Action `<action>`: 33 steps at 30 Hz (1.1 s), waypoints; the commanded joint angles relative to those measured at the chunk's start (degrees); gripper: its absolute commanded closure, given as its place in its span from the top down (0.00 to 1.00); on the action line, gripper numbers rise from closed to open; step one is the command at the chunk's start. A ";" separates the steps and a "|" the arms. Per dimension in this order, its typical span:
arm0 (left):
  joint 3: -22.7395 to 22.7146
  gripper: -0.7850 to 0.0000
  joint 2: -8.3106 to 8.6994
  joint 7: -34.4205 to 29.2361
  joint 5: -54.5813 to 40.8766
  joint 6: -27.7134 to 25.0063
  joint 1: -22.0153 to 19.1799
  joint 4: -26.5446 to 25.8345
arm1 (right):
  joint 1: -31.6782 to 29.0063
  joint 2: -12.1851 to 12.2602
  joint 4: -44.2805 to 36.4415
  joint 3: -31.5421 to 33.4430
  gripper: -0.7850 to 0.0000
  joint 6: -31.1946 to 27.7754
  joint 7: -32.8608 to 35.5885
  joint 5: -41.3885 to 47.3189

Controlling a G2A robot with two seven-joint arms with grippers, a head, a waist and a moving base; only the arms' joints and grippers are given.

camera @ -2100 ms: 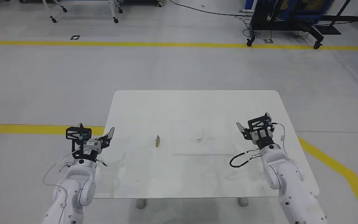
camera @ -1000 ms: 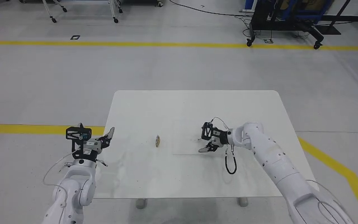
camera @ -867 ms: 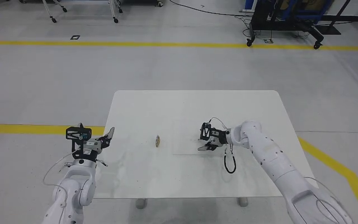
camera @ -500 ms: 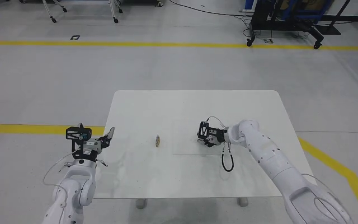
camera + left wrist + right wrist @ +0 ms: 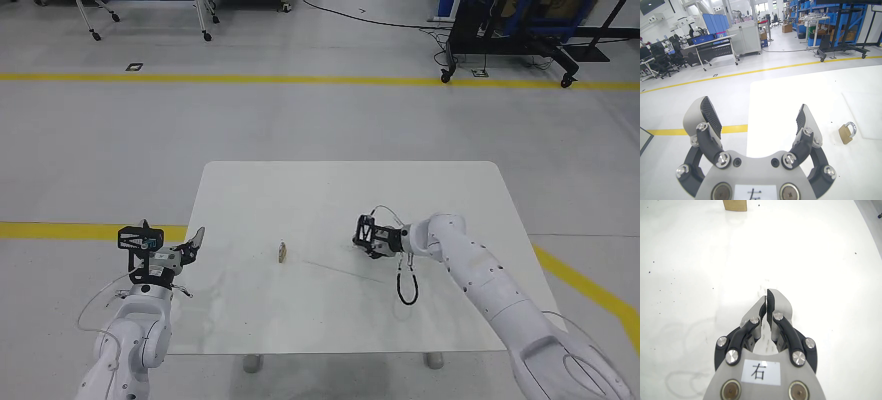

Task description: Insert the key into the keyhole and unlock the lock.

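Observation:
A small brass padlock (image 5: 283, 251) with a silver shackle lies on the white table (image 5: 260, 190), left of centre; it also appears in the left wrist view (image 5: 845, 135) and the right wrist view (image 5: 735, 205). My right gripper (image 5: 362, 240) sits low over the table's middle, to the right of the padlock and pointing at it. It is shut (image 5: 766, 298) on the key (image 5: 765, 300), of which only a thin silver edge shows between the pads. My left gripper (image 5: 190, 245) hovers open at the table's left edge (image 5: 761, 117), holding nothing.
A thin pale mat (image 5: 863, 113) lies flat on the table between the padlock and the right arm. A black cable (image 5: 405, 285) loops down from the right wrist. The floor around has yellow lines (image 5: 60, 230).
The right arm swung from the table's right side to the middle, lowered onto the mat and shut its gripper on the key. The left arm and the padlock stayed put.

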 commanded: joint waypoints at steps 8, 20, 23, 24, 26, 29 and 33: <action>0.00 1.00 0.00 0.00 0.00 0.00 0.00 0.00 | -11.53 5.41 -13.16 14.20 0.00 -3.14 -13.00 2.09; 0.00 1.00 0.00 0.00 0.00 0.00 0.00 0.00 | -27.70 9.48 -29.38 24.52 0.00 -3.89 -18.96 7.79; 0.00 1.00 0.00 0.00 0.00 0.00 0.00 0.00 | -27.70 9.48 -29.38 24.52 0.00 -3.89 -18.96 7.79; 0.00 1.00 0.00 0.00 0.00 0.00 0.00 0.00 | -27.70 9.48 -29.38 24.52 0.00 -3.89 -18.96 7.79; 0.00 1.00 0.00 0.00 0.00 0.00 0.00 0.00 | -27.70 9.48 -29.38 24.52 0.00 -3.89 -18.96 7.79; 0.00 1.00 0.00 0.00 0.00 0.00 0.00 0.00 | -27.70 9.48 -29.38 24.52 0.00 -3.89 -18.96 7.79; -0.47 1.00 -0.11 0.20 -3.12 -1.00 0.03 0.42 | -27.70 9.48 -29.38 24.52 0.00 -3.89 -18.96 7.79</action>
